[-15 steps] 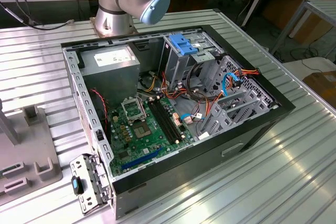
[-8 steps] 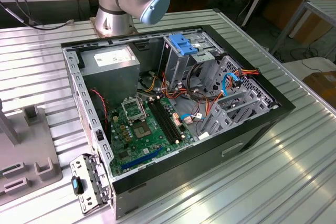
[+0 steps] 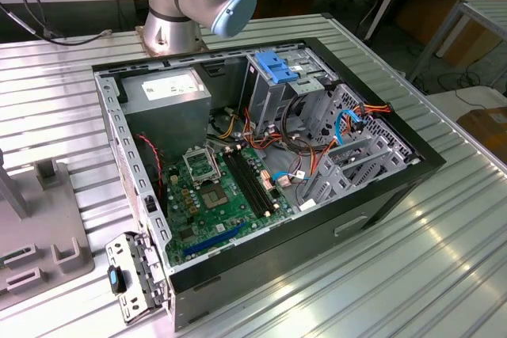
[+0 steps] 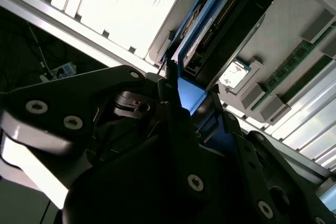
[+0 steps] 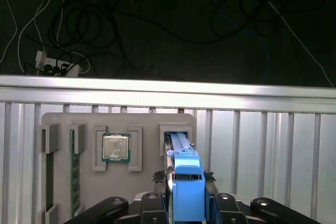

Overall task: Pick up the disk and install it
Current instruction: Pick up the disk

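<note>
**Q:** Where are we finding the disk?

**A:** In the first wrist view we are seeing the disk (image 5: pixel 181 148) standing on edge. Its far end is sitting at a slot of the grey holder (image 5: pixel 144 121), just beside the processor chip (image 5: pixel 116 147). The memory sticks (image 5: pixel 74 171) are lying in the same holder, beyond the chip, and the holder is resting on the ribbed worktop (image 5: pixel 262 150). We cannot tell whether the disk is seated in the slot or already clear of it.

**Q:** How are the fingers standing?

**A:** The gripper (image 5: pixel 186 200) is straddling the disk's light-blue bracket (image 5: pixel 186 182). In the second wrist view the fingers (image 4: pixel 176 119) are bearing on that bracket from both sides. We are making out no gap, so we are reading them as closed on the disk.

**Q:** What are we judging could go wrong?

**A:** The hold is acting on plastic, not metal, so the bracket may flex and the disk may slip or twist. Any tilt could jam the disk against the slot walls and drag the holder. The computer case (image 3: pixel 356 219) is filling the middle of the exterior view, with the drive cage (image 3: pixel 277 69) at upper middle. The loose cables (image 3: pixel 348 128) are crowding beside the cage, so we are expecting a risk of snagging, or of the disk entering skewed.
</note>
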Controlling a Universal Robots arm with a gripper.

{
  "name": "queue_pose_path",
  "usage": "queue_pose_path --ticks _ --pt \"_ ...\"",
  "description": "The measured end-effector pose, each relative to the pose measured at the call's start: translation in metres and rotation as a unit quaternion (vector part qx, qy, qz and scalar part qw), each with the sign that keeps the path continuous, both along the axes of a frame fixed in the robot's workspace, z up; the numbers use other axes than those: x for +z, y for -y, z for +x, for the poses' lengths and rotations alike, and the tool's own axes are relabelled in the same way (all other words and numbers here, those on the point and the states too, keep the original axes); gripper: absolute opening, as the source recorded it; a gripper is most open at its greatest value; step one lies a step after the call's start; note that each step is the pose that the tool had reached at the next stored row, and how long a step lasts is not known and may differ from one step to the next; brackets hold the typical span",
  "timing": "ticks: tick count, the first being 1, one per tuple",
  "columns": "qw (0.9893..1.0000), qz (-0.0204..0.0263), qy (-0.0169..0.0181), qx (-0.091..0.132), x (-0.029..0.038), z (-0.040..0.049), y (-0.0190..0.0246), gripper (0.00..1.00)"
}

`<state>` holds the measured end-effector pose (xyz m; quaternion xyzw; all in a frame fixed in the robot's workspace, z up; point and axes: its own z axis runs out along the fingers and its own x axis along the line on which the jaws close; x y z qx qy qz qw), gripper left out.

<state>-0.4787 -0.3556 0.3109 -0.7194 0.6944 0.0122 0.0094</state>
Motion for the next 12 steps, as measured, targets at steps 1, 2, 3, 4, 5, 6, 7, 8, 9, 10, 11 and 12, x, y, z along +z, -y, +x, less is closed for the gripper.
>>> queue_pose_path --ticks 1,2,3,4,5,6,7,8,9,10,11,12 --pt "1.0000 0.0000 0.0000 0.000 0.0000 0.0000 0.0000 0.36" --pt "1.0000 0.0000 0.0000 0.000 -0.0001 0.0000 0.0000 0.36" --pt "1.0000 0.0000 0.0000 0.000 -0.0001 0.0000 0.0000 0.36" --pt "1.0000 0.0000 0.0000 0.000 -0.0001 0.0000 0.0000 0.36" --pt "1.0000 0.0000 0.0000 0.000 -0.0001 0.0000 0.0000 0.36" --pt "1.0000 0.0000 0.0000 0.000 -0.0002 0.0000 0.0000 0.36" --pt "1.0000 0.0000 0.0000 0.000 -0.0002 0.0000 0.0000 0.36" --pt "1.0000 0.0000 0.0000 0.000 -0.0002 0.0000 0.0000 0.36" --pt "1.0000 0.0000 0.0001 0.000 0.0001 -0.0001 0.0000 0.36" --pt "1.0000 0.0001 0.0002 0.000 0.0007 0.0000 0.0000 0.36" --pt "1.0000 0.0001 0.0002 0.000 0.0016 0.0000 0.0000 0.36" --pt "1.0000 0.0001 0.0002 0.000 0.0016 0.0000 0.0000 0.36"
